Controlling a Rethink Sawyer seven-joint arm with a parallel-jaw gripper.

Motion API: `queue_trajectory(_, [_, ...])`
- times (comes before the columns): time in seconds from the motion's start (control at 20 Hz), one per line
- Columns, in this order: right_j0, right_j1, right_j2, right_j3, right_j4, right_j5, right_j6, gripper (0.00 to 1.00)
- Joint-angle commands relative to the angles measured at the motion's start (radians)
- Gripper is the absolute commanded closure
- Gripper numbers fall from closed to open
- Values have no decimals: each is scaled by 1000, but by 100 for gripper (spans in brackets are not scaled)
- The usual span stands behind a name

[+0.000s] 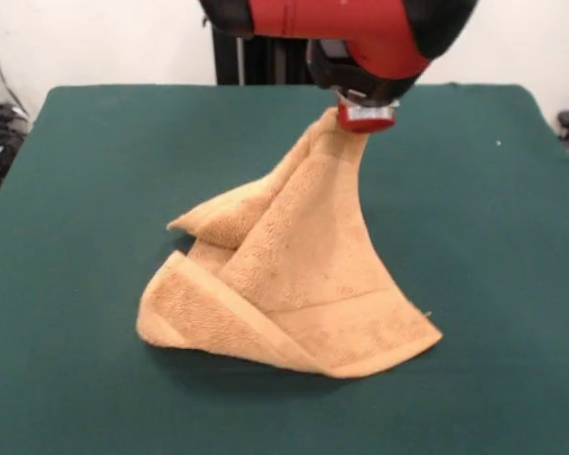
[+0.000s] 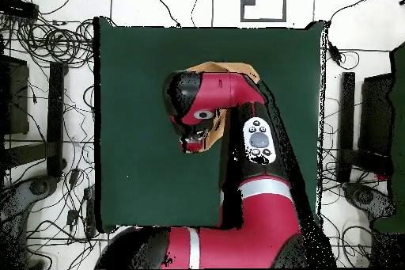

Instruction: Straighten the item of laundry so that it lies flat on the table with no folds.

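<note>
The tan-orange terry towel (image 1: 294, 275) hangs in a tent shape from one pinched corner, with its lower part resting folded on the dark green table (image 1: 85, 237). My gripper (image 1: 364, 118) is shut on the top corner of the towel, lifted above the table at its centre. In the overhead view the arm (image 2: 217, 100) covers most of the towel; only a tan edge (image 2: 221, 66) shows past it, and the gripper's red fingers show below the wrist.
The red and black arm comes down from the top of the front view. Cables and dark equipment (image 2: 47, 45) lie on the floor around the table (image 2: 134, 124).
</note>
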Motion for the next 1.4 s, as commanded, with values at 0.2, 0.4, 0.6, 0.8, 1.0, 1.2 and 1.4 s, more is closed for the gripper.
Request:
queue_trajectory(0.2, [59, 79, -3, 30, 32, 54, 361, 100])
queue_trajectory(0.4, [37, 102, 9, 95, 48, -100, 359, 100])
queue_trajectory(0.6, [38, 103, -4, 128, 16, -184, 354, 100])
queue_trajectory(0.8, [32, 76, -11, 194, 10, -288, 350, 100])
queue_trajectory(1.0, [27, 17, -5, 283, 26, -377, 337, 100])
queue_trajectory(1.2, [48, -12, -15, 341, 37, -442, 372, 100])
queue_trajectory(1.4, [24, -84, 17, 471, 57, -626, 360, 100])
